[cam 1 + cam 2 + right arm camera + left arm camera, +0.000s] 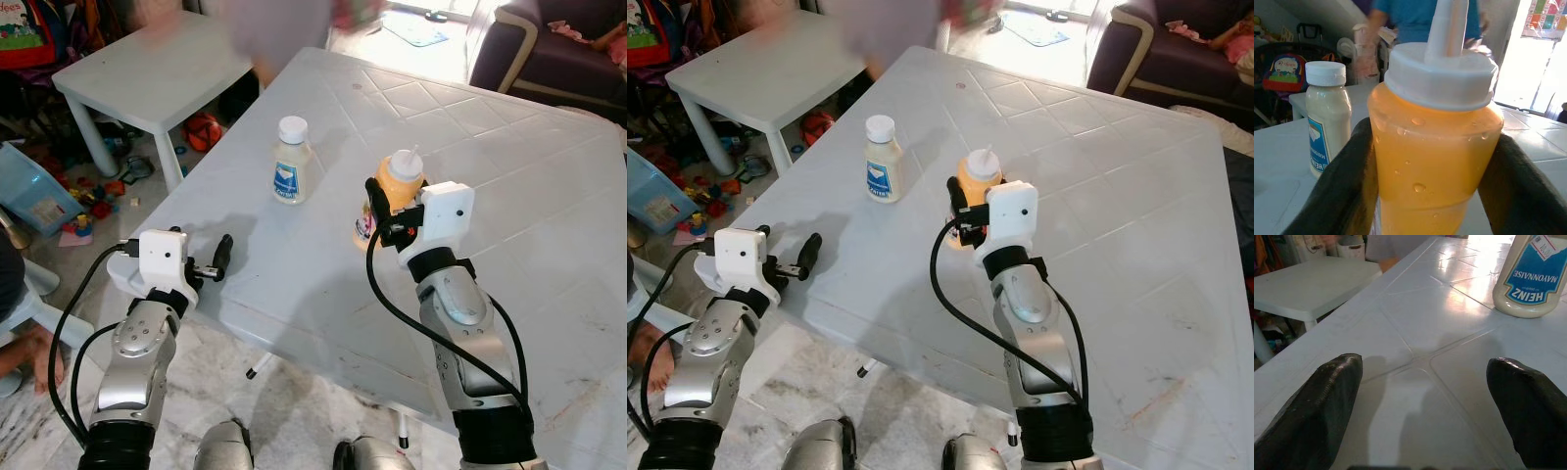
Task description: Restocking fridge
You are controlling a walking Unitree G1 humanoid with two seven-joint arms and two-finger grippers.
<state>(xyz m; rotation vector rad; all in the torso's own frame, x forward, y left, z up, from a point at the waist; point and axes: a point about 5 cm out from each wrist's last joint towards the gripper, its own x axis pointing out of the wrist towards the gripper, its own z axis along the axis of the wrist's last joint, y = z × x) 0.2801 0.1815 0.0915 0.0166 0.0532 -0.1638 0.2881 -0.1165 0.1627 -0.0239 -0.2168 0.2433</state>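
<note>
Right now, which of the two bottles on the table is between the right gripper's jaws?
The orange squeeze bottle with the white nozzle cap; the right gripper has a jaw on each side of it. The Heinz mayonnaise bottle stands apart, ungripped.

A white plastic table point(509, 166) carries a mayonnaise bottle point(291, 161) and an orange sauce bottle point(394, 192).

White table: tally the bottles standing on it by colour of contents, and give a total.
Cream mayonnaise bottle: 1, standing free on the white table.
Orange sauce bottle: 1, between the fingers of the right gripper.
Total: 2 bottles.
The left gripper is open over the table's near edge, holding nothing.
</note>
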